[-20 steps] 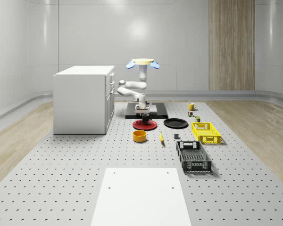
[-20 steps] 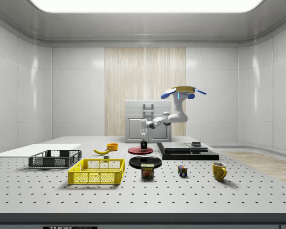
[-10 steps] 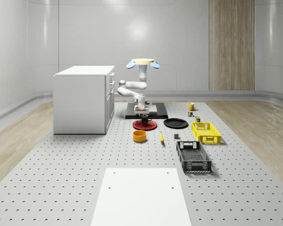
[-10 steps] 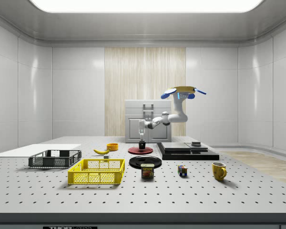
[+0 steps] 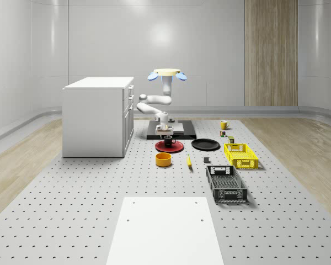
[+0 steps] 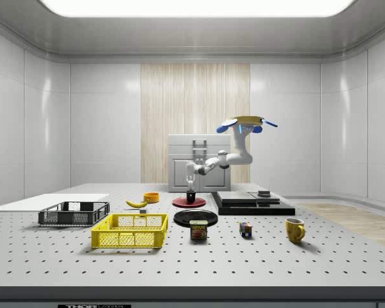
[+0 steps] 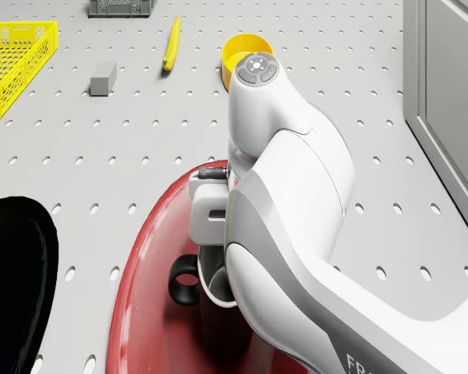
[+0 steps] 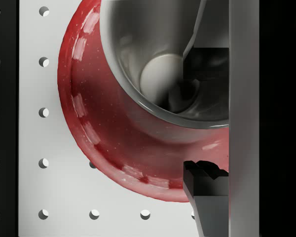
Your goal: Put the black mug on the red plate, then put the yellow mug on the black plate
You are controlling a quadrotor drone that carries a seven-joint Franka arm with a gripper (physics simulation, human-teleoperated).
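The black mug [image 5: 169, 138] [image 6: 191, 196] stands upright on the red plate [image 5: 169, 147] [image 6: 188, 203]. My gripper [image 5: 166, 131] [image 6: 190, 187] hangs just over it and points down. In the wrist view the gripper [image 8: 207, 123] is open, with one finger inside the mug [image 8: 158, 74] and the other outside, both apart from the rim. The drone view has the mug's handle [image 7: 185, 282] on the red plate [image 7: 152, 265]. The drone [image 5: 166, 73] hovers above the dark platform. The yellow mug [image 5: 224, 125] [image 6: 295, 230] stands far off, and the black plate [image 5: 205, 144] [image 6: 196, 217] lies beside the red one.
A white cabinet [image 5: 97, 116] stands at the whole-scene view's left, close to the arm. A yellow bowl [image 5: 164, 159] and a banana [image 5: 188, 160] lie in front of the red plate. A yellow crate [image 5: 241, 155] and a black crate [image 5: 226, 184] sit to the right.
The gripper has come down a little with the black mug, which now stands on the red plate. The fingers have opened off the mug's wall. The drone has stayed in place.
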